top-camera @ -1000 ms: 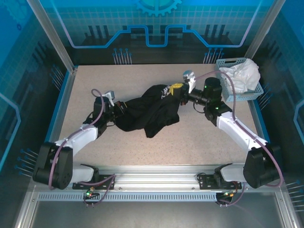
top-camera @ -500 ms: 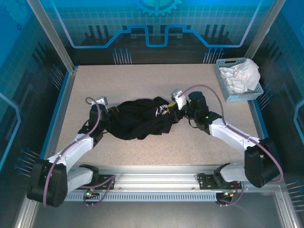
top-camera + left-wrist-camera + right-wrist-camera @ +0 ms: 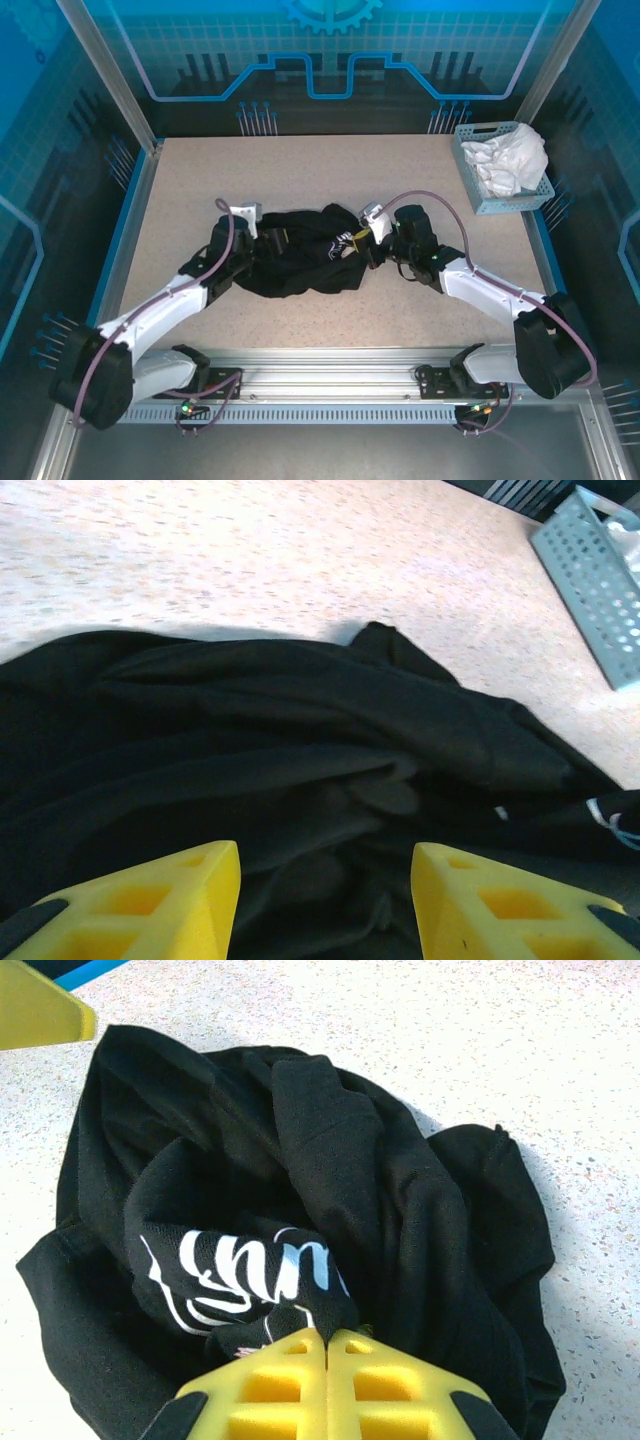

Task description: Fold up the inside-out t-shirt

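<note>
within the last sec the right arm came down, so the inside-out t-shirt [image 3: 300, 265], before stretched between them, now lies bunched mid-frame on the table [image 3: 300, 170]. right gripper [image 3: 327, 1338] is clenched on cloth by the print; left gripper [image 3: 325, 895] stands released above it. folding prob. not begun yet

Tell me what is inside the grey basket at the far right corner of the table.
A crumpled white cloth garment fills the basket and rises above its rim. Anything beneath the cloth, and the basket's floor, is covered.
</note>
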